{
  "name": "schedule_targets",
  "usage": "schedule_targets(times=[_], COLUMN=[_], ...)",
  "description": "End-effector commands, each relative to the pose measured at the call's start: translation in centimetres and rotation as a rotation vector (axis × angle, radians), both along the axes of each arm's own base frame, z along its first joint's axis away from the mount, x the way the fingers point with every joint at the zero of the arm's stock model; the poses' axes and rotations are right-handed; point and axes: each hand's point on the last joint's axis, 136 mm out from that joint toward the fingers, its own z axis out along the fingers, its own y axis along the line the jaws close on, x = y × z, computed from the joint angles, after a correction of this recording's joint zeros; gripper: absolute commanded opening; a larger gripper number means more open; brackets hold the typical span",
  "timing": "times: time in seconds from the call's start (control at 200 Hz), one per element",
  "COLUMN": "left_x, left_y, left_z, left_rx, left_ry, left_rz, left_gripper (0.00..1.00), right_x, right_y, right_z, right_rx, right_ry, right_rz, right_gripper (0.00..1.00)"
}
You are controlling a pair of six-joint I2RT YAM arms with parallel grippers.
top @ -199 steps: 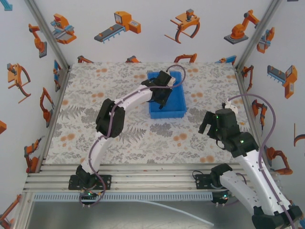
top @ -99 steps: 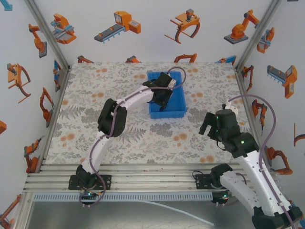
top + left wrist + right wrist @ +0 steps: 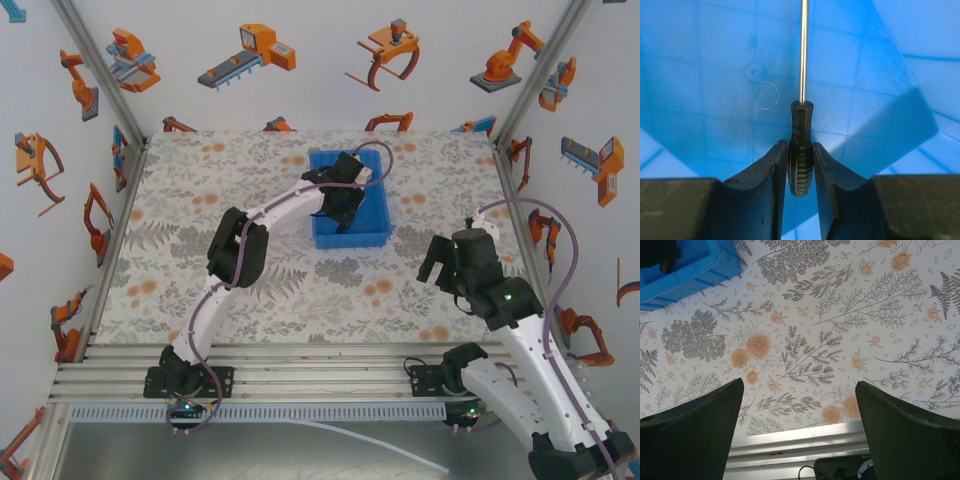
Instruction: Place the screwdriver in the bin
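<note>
The blue bin stands at the far middle of the table. My left gripper reaches down into it. In the left wrist view the gripper is shut on the screwdriver. Its ribbed black handle sits between the fingers, and its thin metal shaft points away over the bin floor. My right gripper hangs open over the tablecloth at the right, well clear of the bin. Nothing lies between the right gripper's jaws. A corner of the bin shows at the upper left of the right wrist view.
The table carries a floral cloth. An aluminium rail runs along its near edge, and frame posts stand at the far corners. White walls with robot pictures close in three sides.
The left arm's elbow has crept slightly right and forward, with the gripper staying inside the bin. The right arm has not moved.
</note>
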Motion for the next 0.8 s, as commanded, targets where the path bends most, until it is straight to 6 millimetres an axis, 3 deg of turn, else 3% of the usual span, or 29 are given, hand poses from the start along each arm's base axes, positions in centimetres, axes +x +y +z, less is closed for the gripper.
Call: schedule_targets(times=[0.0,0.23,0.376,0.526,0.681,0.796], left_x=[-0.5,0.2,0.5,1.2,1.3,1.1], left_y=[-0.1,0.1,-0.2,-0.3,0.3,1.8], left_z=[-0.8,0.3,2.4,6.5,11.3,14.9], left_rx=[0.037,0.051,0.034,0.010,-0.025,-0.055], left_ry=[0.011,-0.023,-0.054,-0.103,-0.143,-0.168], left_rz=[-0.028,-0.032,-0.053,-0.067,-0.073,-0.054], left_gripper=[0.35,0.46,0.58,0.72,0.78,0.84], right_x=[0.3,0.3,0.3,0.4,0.5,1.0], right_y=[-0.1,0.0,-0.1,0.0,-0.3,-0.4], right_z=[1.3,1.3,1.3,1.1,1.1,1.6], right_rx=[-0.015,-0.017,-0.016,-0.014,-0.033,-0.074], right_ry=[-0.032,-0.031,-0.034,-0.034,-0.039,-0.059], right_rz=[0.005,0.008,0.006,0.009,-0.002,0.019], right_gripper=[0.84,0.85,0.85,0.85,0.87,0.97])
